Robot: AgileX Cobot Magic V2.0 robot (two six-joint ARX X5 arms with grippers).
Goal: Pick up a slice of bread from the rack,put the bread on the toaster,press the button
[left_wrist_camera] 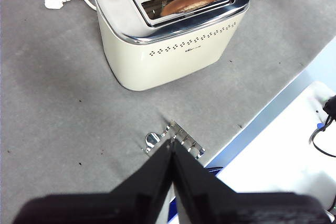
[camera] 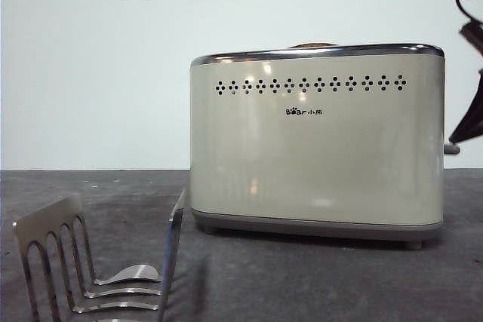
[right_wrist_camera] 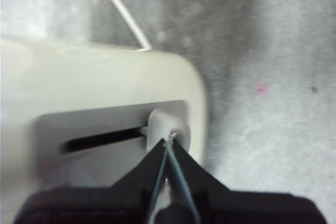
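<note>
So the brown-crusted wholemeal slice of bread [left_wrist_camera: 187,3] sits down in one slot of the glossy cream box toaster [camera: 317,141]. The right gripper [right_wrist_camera: 169,141], jaws closed with nothing between them, touches the small grey lever button [right_wrist_camera: 160,124]. The left gripper [left_wrist_camera: 171,144], also closed and empty, hangs above the shiny silver metal toast rack [camera: 90,262].

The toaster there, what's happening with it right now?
The slice of bread already sits in one slot of the toaster. The right gripper, jaws shut, has its tip on the button at the toaster's narrow end. The left gripper hangs shut above the rack, which holds no bread.
</note>
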